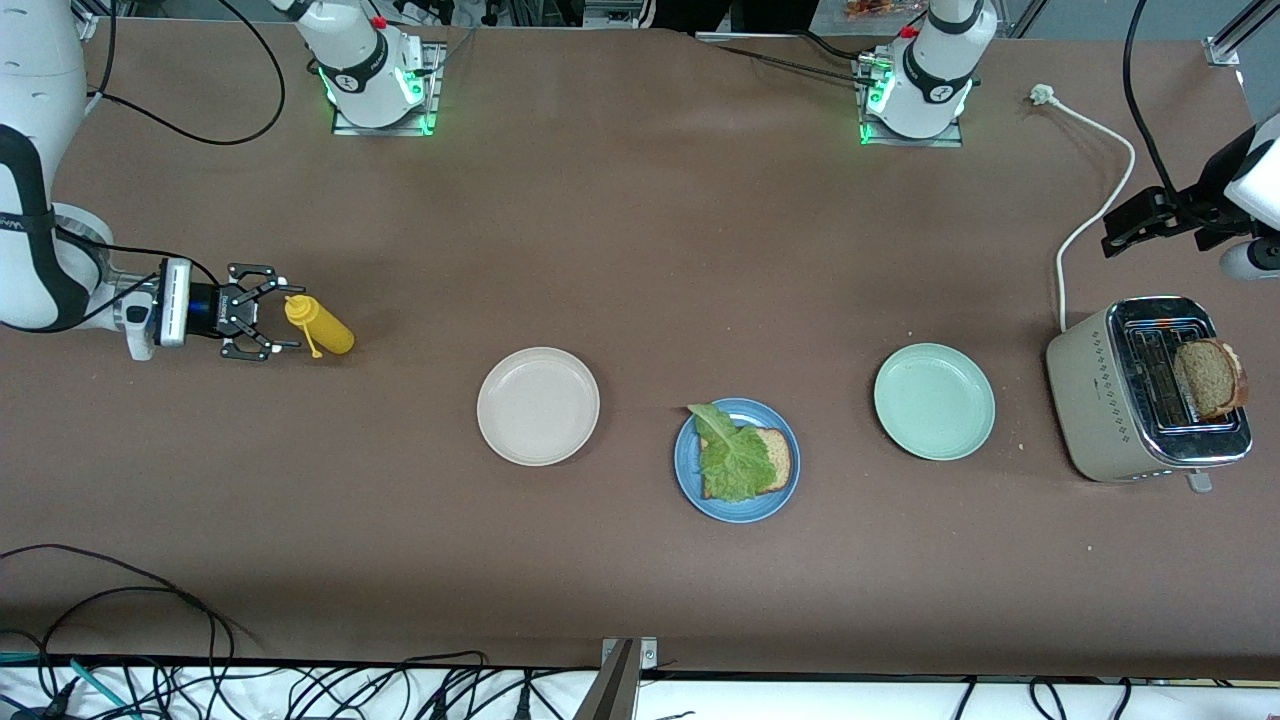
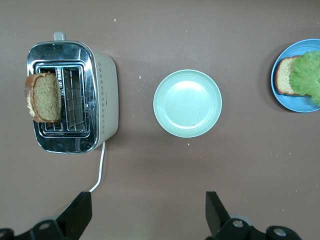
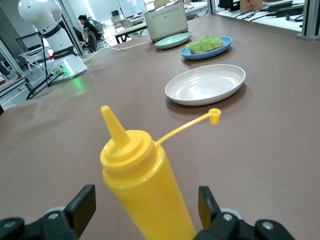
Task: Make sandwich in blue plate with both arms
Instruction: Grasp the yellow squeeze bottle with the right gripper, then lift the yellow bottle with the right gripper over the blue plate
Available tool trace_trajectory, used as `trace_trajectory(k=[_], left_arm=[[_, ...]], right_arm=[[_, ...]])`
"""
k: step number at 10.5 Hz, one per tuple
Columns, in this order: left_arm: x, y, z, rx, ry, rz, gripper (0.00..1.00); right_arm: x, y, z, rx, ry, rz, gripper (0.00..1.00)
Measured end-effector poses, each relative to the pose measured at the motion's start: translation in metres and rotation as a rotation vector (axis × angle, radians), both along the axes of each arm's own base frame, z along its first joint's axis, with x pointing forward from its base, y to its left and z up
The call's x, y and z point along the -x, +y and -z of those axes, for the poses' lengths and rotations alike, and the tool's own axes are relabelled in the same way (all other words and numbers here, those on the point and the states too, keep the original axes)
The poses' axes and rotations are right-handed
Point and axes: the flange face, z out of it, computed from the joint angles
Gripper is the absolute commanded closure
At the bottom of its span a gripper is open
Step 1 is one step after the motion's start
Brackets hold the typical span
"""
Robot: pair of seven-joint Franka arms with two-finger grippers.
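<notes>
The blue plate (image 1: 735, 512) lies near the table's front edge, midway between the arms' ends. On it a bread slice (image 1: 777, 458) carries a green lettuce leaf (image 1: 728, 462). A second bread slice (image 1: 1210, 378) sticks up from the toaster (image 1: 1110, 400). My left gripper (image 2: 149, 210) hangs open and empty above the table beside the toaster (image 2: 102, 95), looking down on the pale green plate (image 2: 295, 104). My right gripper (image 1: 285, 315) is open at the right arm's end, low over the table. Its fingers flank a yellow squeeze bottle (image 3: 145, 190) with a gap on each side.
A cream-white plate (image 1: 538, 405) and a pale green plate (image 1: 934, 400) lie on either side of the blue plate. The toaster's white cord (image 1: 1095, 200) runs toward the left arm's base. Black cables hang along the table's front edge.
</notes>
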Motion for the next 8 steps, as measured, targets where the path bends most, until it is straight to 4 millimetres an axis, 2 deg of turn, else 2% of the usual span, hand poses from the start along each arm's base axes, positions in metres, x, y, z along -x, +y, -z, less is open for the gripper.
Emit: trace_trajectory(k=[1, 2, 3, 4, 6, 8], left_arm=[[0.0, 0.0, 0.0, 0.0, 0.0, 0.0, 0.0], [0.0, 0.001, 0.0, 0.0, 0.0, -0.001, 0.0], [0.0, 0.001, 0.0, 0.0, 0.0, -0.002, 0.0], [0.0, 0.002, 0.0, 0.0, 0.0, -0.003, 0.0], [0.0, 0.002, 0.0, 0.0, 0.0, -0.003, 0.0], [0.0, 0.004, 0.0, 0.0, 0.0, -0.007, 0.0]], right_arm=[[-0.001, 0.001, 0.005, -0.015, -0.013, 0.002, 0.1], [-0.002, 0.004, 0.012, -0.034, -0.023, 0.01, 0.26], [-0.002, 0.01, 0.021, -0.055, -0.028, 0.016, 0.8], [-0.003, 0.018, 0.029, -0.07, -0.029, 0.009, 1.0], [-0.011, 0.029, 0.033, -0.079, -0.034, -0.01, 1.0], [-0.031, 0.033, 0.019, -0.061, -0.045, -0.021, 1.0]])
